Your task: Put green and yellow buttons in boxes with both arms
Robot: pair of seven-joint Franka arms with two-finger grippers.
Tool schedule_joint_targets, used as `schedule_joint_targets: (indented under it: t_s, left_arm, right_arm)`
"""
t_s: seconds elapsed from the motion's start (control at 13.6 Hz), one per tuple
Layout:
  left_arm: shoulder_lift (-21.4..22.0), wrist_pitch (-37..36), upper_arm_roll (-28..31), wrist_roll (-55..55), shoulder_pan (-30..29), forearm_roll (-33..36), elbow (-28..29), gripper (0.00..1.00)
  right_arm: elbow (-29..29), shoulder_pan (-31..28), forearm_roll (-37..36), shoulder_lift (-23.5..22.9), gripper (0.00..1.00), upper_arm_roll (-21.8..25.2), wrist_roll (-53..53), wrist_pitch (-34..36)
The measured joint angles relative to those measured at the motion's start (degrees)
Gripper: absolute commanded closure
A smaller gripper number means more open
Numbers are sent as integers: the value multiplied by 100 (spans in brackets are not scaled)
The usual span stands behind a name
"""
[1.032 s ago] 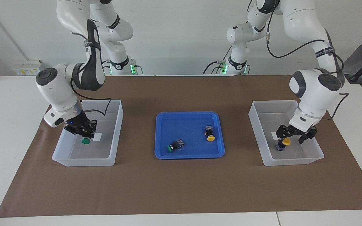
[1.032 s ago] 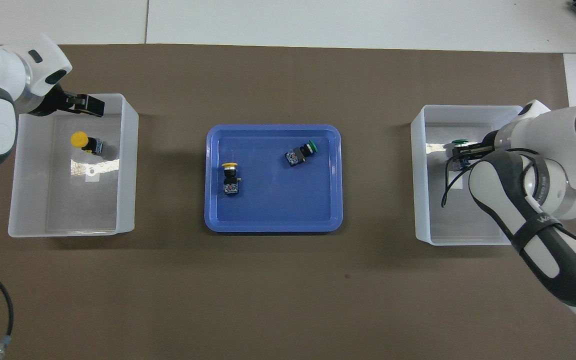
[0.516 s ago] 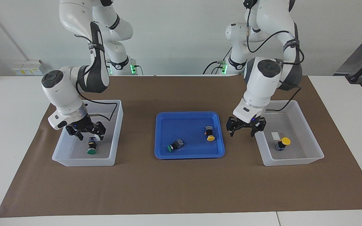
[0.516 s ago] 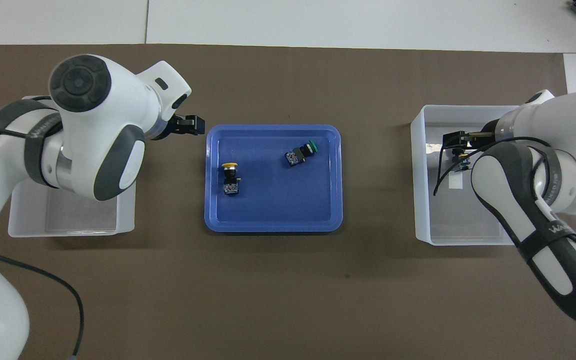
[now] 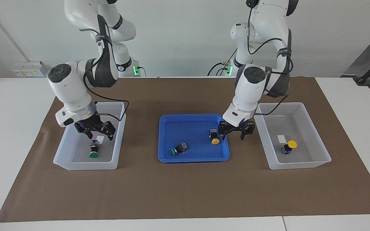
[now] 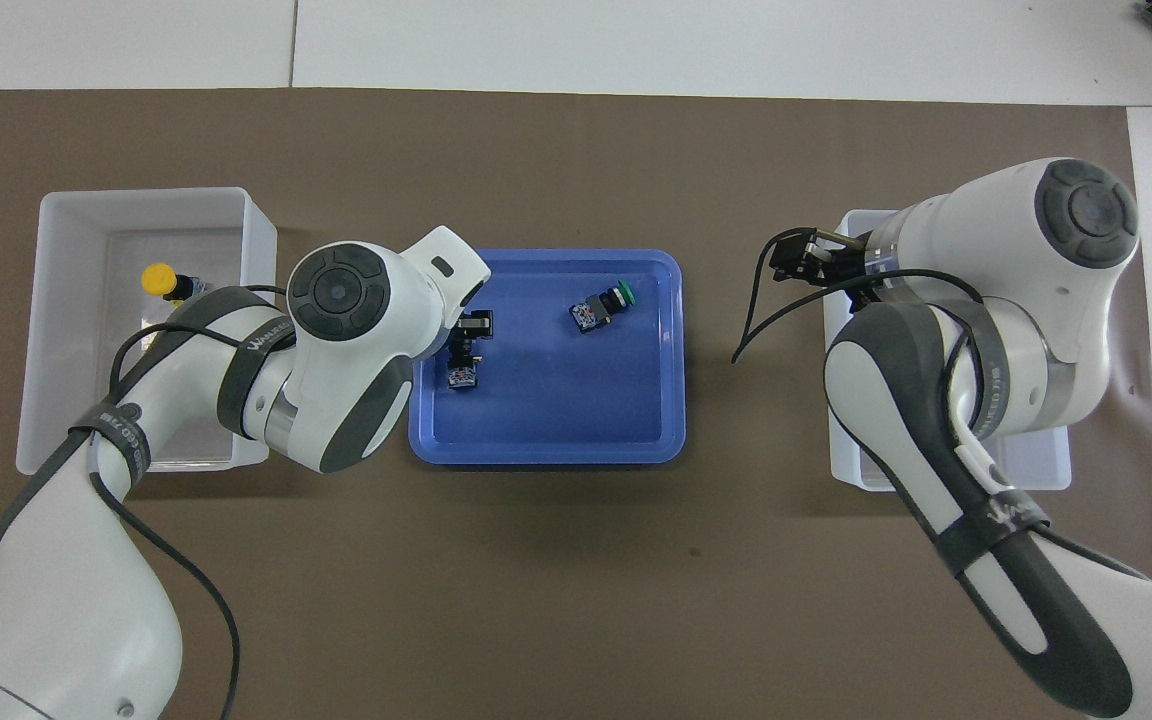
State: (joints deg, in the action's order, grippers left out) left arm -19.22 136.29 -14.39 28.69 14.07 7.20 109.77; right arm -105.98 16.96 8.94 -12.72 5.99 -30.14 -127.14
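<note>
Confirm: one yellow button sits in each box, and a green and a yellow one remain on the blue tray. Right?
Not quite. The facing view shows a green button in the box at the right arm's end; the other box holds a yellow button. The blue tray part is right.

Lying between the two boxes: tray [image 5: 193,159]. Standing toward the left arm's end: first box [image 5: 300,166], holding first button [image 5: 288,146]. Standing toward the right arm's end: second box [image 5: 85,166], holding second button [image 5: 93,150]. Lying apart in the tray: third button [image 5: 214,136], nearer to the robots, and fourth button [image 5: 179,148].

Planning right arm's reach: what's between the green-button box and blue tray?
Only bare brown mat between box and blue tray, shown in the facing view.
</note>
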Motion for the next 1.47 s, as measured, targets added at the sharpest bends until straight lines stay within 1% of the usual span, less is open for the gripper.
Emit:
schedule_joint_targets:
  t_s: [0.15,0.22,0.29,0.37,0.52,0.59,0.66,0.88,1.03,1.25,1.33,1.47]
  left_arm:
    - [-53,257,2,15,29,0,187,35]
    - [-72,312,9,22,46,0,235,40]
    - [-82,348,11,43,58,0,262,48]
    - [-85,357,11,92,69,0,274,58]
    - [-85,363,7,161,90,0,275,84]
    - [-84,363,7,180,102,0,275,94]
    - [-84,362,9,199,109,0,272,100]
    - [-78,285,68,212,109,1,137,100]
    - [-60,-149,120,212,59,1,-221,100]
    - [24,-1082,149,141,-264,5,-979,100]
    - [64,-1401,153,-12,-454,5,-1247,100]
    - [91,-1727,161,-505,-879,5,-1562,100]
  right_arm:
    - [16,296,126,-99,0,-7,-586,-258]
    - [27,438,131,-185,0,-10,-907,-433]
    - [64,565,135,-296,0,-13,-1225,-592]
    - [140,681,173,-430,0,-17,-1552,-717]
    - [435,876,437,-737,0,-23,-2104,-814]
    - [617,998,504,-905,0,-26,-2337,-819]
    - [771,1145,527,-1085,0,-29,-2556,-869]
    - [933,1457,553,-1573,0,-30,-2836,-1184]
    - [933,1487,557,-1746,0,-25,-2836,-1233]
    - [910,1486,558,-1800,0,-14,-2836,-1233]
    - [910,1487,558,-1816,7,-16,-2836,-1250]
    - [910,1516,559,-1842,33,-25,-2836,-1266]
